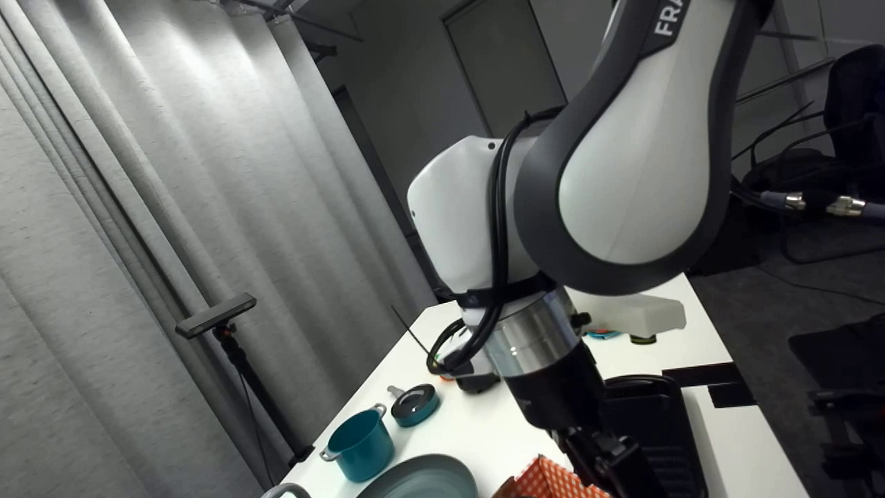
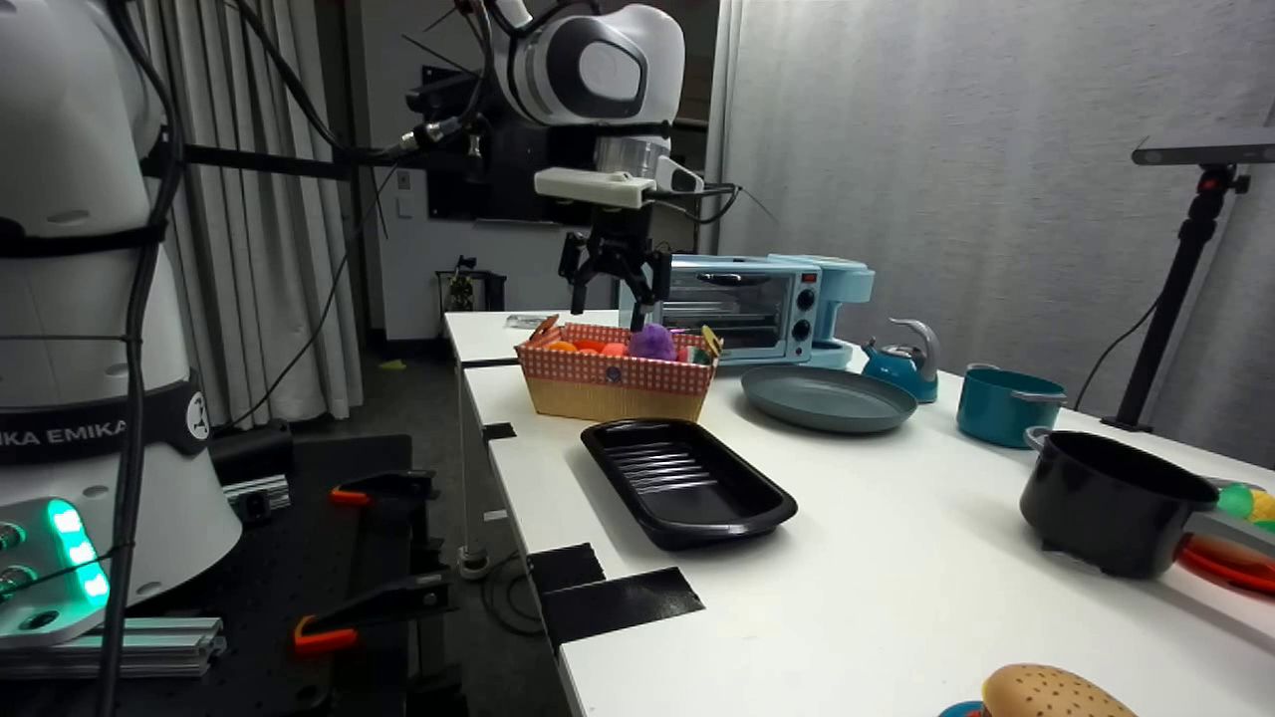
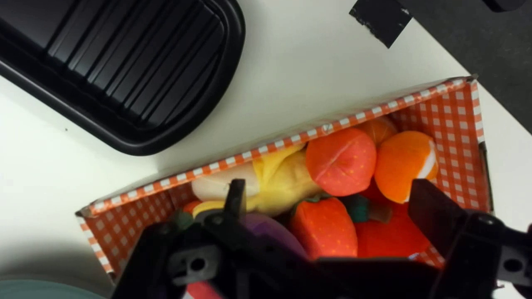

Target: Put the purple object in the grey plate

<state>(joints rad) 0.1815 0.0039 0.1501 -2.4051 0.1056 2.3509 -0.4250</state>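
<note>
I judge myself at the first step, the reach: the purple toy (image 2: 652, 342) must be taken before anything can be placed. It sits in the box (image 2: 618, 393) among fruit (image 3: 341, 162), just past the middle, on the side away from the edge of the bench (image 2: 877, 568) that runs by my base (image 2: 110, 438). The box stands near that edge; the plate (image 2: 829, 400) lies past it, toward the opposite edge by the curtain (image 2: 946, 149). My claw (image 2: 608, 311) hangs above the box, jaws apart, holding nothing. In the wrist view one finger (image 3: 236, 197) overlaps the toy, though I cannot tell if they touch, and my gap sits more over the strawberry (image 3: 326, 228).

The next move, I think, is a small shift toward the curtain-side edge, so the toy comes between my fingers, then down and a squeeze that leaves the strawberry out. After that I should rise over the box wall and let go above the plate.
</note>
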